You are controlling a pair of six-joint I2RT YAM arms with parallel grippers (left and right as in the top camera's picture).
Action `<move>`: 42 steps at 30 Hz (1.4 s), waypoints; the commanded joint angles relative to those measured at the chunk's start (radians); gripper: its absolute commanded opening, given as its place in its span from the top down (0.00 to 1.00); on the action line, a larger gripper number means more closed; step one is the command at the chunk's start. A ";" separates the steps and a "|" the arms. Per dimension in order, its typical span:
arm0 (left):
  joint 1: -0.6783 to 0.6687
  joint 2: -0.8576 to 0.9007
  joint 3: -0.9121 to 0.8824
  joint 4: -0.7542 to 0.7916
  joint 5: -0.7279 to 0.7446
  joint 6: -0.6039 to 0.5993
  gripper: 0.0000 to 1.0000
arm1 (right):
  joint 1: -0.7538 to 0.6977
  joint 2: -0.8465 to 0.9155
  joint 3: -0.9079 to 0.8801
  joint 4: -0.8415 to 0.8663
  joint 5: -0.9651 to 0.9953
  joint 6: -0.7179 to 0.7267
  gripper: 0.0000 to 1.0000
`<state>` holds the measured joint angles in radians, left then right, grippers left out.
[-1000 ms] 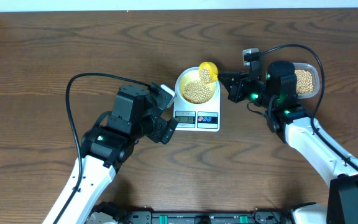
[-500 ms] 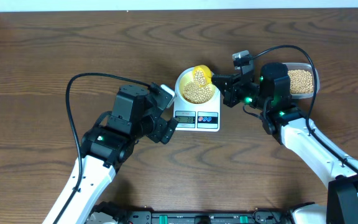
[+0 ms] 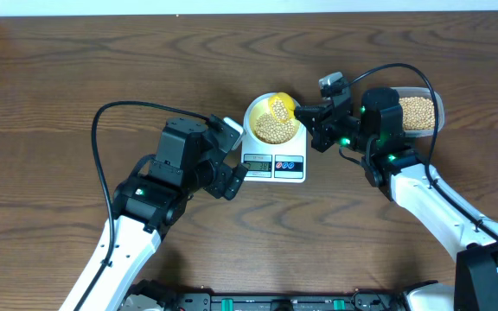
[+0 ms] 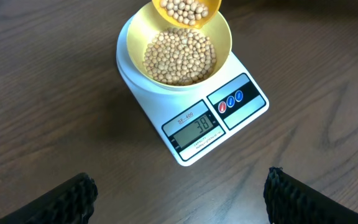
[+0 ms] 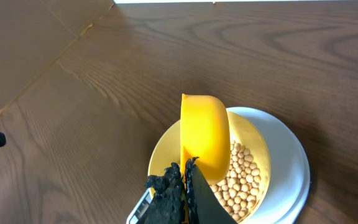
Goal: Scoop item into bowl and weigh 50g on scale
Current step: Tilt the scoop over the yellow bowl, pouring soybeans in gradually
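- Black left fingers (image 4: 73, 199) stand wide apart and hold nothing; they hover over the bare counter (image 3: 59, 86) just left of the scale (image 4: 222, 124).
- Scale sits mid-counter. Its display (image 4: 196, 129) faces the left wrist camera and reads 38, so my guess is we're short of target.
- Bowl (image 4: 224, 46) sits centred on the scale, with beans (image 4: 179, 56) covering its bottom.
- Scoop (image 4: 188, 9) hangs over the bowl's far rim, loaded and tipped toward the bowl. I can't tell if it touches the rim.
- Right fingers (image 5: 166, 193) are clamped on the scoop's handle.
- Container (image 3: 439, 104) with the spare beans sits far right, behind the right arm.
- Risks:
  - Overshoot: the scoop looks to carry more than the shortfall, so a full tip would likely dump past 50. It needs a slow trickle with eyes on the display.
  - False reading: if the scoop rests on the bowl's rim, it adds load to the scale.
  - Spill: beans are round and the bowl is shallow, so a fast pour may bounce some over the rim onto the counter.
  - Left arm is parked close, so a nudge would shift the scale.
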<state>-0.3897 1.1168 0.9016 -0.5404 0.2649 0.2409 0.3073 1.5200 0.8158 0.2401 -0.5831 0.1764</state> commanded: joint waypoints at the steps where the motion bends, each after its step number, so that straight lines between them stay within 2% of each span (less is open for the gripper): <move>1: 0.004 0.002 -0.016 0.003 0.015 0.013 0.12 | 0.009 0.005 -0.001 -0.001 0.002 -0.052 0.99; 25: 0.004 0.002 -0.016 0.003 0.015 0.013 0.12 | 0.009 0.005 -0.001 -0.001 0.001 -0.185 0.99; 42: 0.004 0.002 -0.016 0.003 0.015 0.013 0.12 | 0.009 0.005 -0.001 -0.001 0.001 -0.227 0.99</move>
<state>-0.3897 1.1168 0.9016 -0.5404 0.2649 0.2409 0.3073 1.5204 0.8158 0.2398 -0.5831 -0.0269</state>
